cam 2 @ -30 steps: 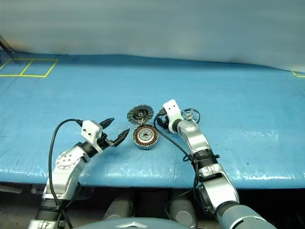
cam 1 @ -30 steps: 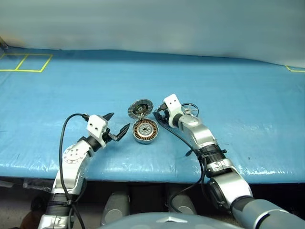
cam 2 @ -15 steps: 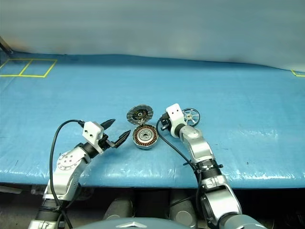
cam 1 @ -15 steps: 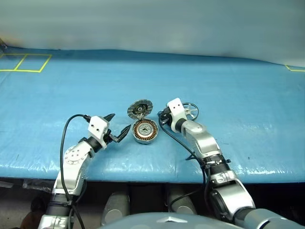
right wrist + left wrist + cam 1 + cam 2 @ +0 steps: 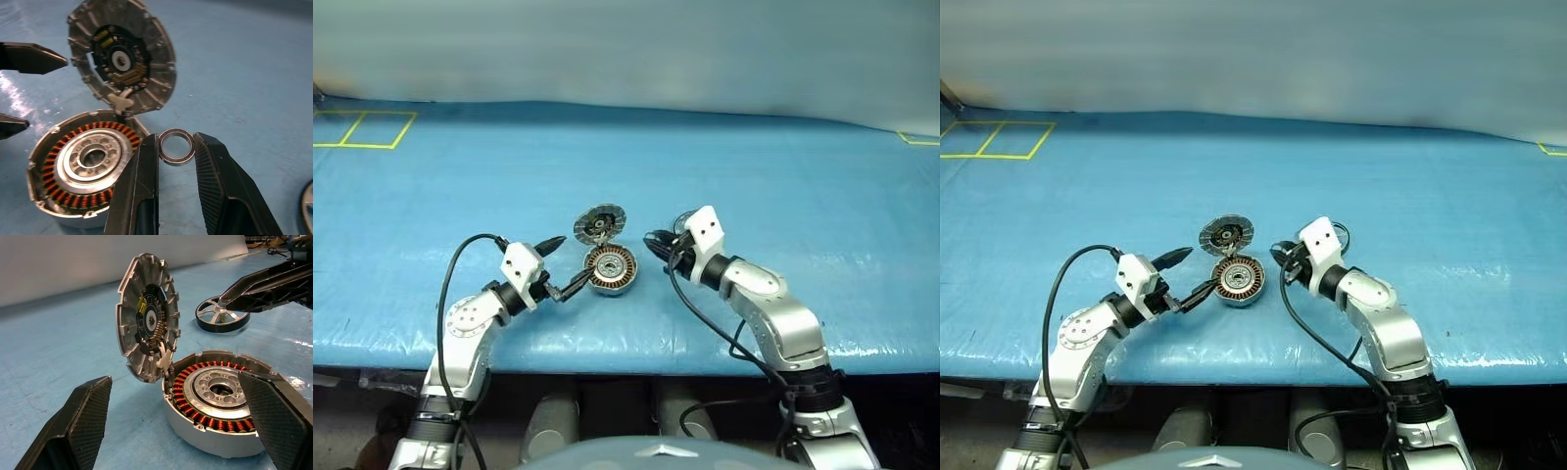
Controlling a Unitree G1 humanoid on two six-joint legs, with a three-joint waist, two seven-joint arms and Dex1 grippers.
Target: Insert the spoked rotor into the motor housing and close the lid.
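Ring (image 5: 176, 146) pinched in my right gripper (image 5: 177, 147), beside motor housing (image 5: 83, 171); left gripper (image 5: 181, 421) spread wide around housing. Seat ring on hub squarely.

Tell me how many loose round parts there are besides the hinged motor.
2: a thin plain ring pinched in the right gripper, and the spoked rotor lying on the blue table beyond the motor housing.

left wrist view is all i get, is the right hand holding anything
Observer: Yes. The right hand is shut on a thin plain ring, pinched between its fingers.
Operator: where is that ring relative to the housing
Observer: In the right wrist view it shows beside the motor housing, next to the rim near the hinge, not over the hub.
Operator: and my left hand from above
Observer: The left hand is open at the housing's left side, with its lower fingertip close to the wall.
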